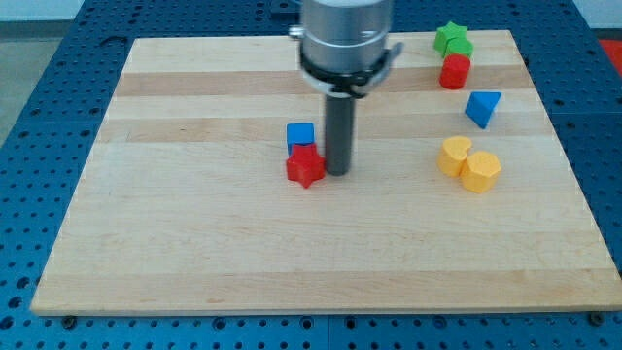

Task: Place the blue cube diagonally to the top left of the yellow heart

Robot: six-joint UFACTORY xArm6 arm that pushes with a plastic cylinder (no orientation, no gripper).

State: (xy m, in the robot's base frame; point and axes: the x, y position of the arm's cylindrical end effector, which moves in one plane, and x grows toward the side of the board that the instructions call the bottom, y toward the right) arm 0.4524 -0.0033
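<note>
blue cube (300,135) half hidden behind red star (305,167) — my tip (337,173) just right, no pincer

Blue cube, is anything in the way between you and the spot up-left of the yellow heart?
Nothing lies on the board there, but my tip stands just right of the blue cube, on the side toward the yellow heart. The red star touches the cube from below.

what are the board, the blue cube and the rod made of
Board: looks like pale wood, matte, with visible plank seams and grain.
Blue cube: probably painted wood or plastic; flat uniform colour, so I cannot tell which.
Rod, ending at my tip right of the cube: dark, smooth, slight sheen; likely metal or plastic.
</note>
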